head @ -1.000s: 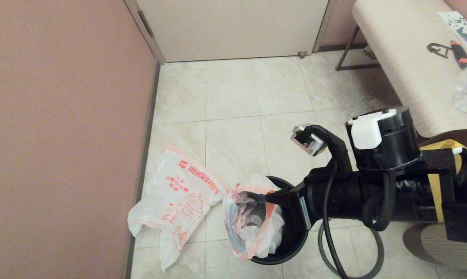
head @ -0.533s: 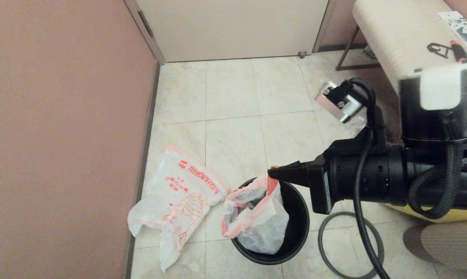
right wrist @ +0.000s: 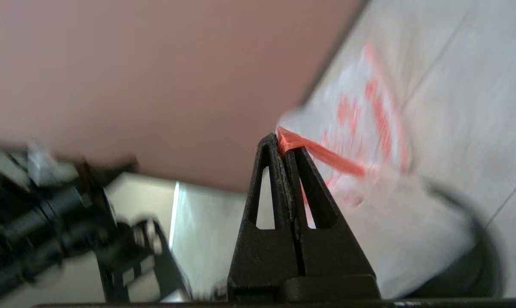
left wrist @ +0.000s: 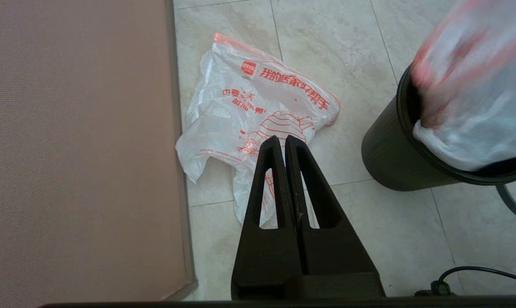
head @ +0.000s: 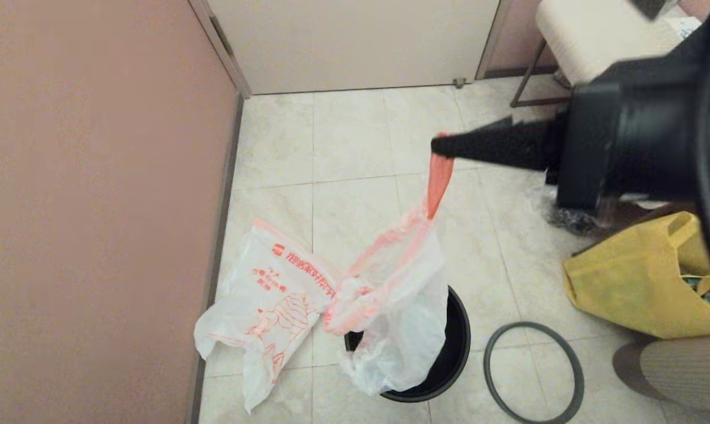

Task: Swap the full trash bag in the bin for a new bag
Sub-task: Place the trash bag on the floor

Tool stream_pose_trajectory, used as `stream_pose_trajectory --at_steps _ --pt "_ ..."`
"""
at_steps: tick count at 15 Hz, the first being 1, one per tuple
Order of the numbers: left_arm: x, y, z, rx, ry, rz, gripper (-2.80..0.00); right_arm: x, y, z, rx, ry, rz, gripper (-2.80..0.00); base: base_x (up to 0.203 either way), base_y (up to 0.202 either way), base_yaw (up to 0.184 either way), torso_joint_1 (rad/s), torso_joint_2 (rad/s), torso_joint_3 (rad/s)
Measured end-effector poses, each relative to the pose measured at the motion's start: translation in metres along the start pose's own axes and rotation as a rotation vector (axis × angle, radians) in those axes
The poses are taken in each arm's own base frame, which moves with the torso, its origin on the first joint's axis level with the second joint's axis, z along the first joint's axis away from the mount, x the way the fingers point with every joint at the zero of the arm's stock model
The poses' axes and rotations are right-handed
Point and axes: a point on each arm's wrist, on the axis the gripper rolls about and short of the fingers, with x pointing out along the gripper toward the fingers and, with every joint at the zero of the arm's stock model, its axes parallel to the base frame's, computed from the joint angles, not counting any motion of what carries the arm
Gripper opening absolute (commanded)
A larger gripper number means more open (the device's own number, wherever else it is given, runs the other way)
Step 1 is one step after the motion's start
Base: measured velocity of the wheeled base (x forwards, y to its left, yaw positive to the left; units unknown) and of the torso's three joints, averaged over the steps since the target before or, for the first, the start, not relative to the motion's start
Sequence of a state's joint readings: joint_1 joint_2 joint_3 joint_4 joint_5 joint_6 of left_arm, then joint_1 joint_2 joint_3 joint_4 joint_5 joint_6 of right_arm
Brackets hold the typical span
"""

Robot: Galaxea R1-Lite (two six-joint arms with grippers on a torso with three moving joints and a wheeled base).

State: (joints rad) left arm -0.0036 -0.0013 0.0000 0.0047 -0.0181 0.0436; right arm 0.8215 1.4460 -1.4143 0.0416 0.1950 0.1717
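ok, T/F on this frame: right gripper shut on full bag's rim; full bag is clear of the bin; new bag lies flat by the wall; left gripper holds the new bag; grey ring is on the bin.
1. Right gripper shut on the full trash bag rim: true.
2. Full bag clear of the bin: false, its bottom sits in the bin's mouth.
3. New bag flat on the floor by the wall: true.
4. Left gripper holds the new bag: false, it is shut, empty, above it.
5. Grey ring on the bin: false, it lies on the floor beside it.

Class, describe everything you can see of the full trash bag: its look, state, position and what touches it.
The full trash bag is thin translucent white plastic with an orange-red rim. The right gripper, shut on the rim, holds it stretched up into a taut strip. The crumpled body hangs partly out of the bin, its lower part draped over the rim. Its contents cannot be made out.
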Motion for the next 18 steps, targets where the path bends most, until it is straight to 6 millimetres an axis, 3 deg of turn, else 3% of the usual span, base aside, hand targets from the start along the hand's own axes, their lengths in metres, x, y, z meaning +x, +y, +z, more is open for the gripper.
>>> stream_pose_trajectory --at_steps 4,10,14,18 --pt "0.000 0.000 0.000 -0.001 0.000 0.000 -2.80 -0.031 0.014 0.058 -0.059 -0.145 -0.041 -2.80 0.000 0.000 0.000 0.000 0.00 0.000" --pt "0.000 0.000 0.000 0.000 0.000 0.000 -2.80 -0.073 0.023 0.106 -0.121 -0.342 -0.110 -2.80 0.000 0.000 0.000 0.000 0.00 0.000" --pt "0.000 0.000 0.000 -0.001 0.000 0.000 -2.80 -0.094 0.029 0.122 -0.249 -0.473 -0.200 -2.80 0.000 0.000 0.000 0.000 0.00 0.000" --pt "0.000 0.000 0.000 -0.001 0.000 0.000 -2.80 -0.097 0.019 0.123 -0.295 -0.476 -0.284 -2.80 0.000 0.000 0.000 0.000 0.00 0.000"
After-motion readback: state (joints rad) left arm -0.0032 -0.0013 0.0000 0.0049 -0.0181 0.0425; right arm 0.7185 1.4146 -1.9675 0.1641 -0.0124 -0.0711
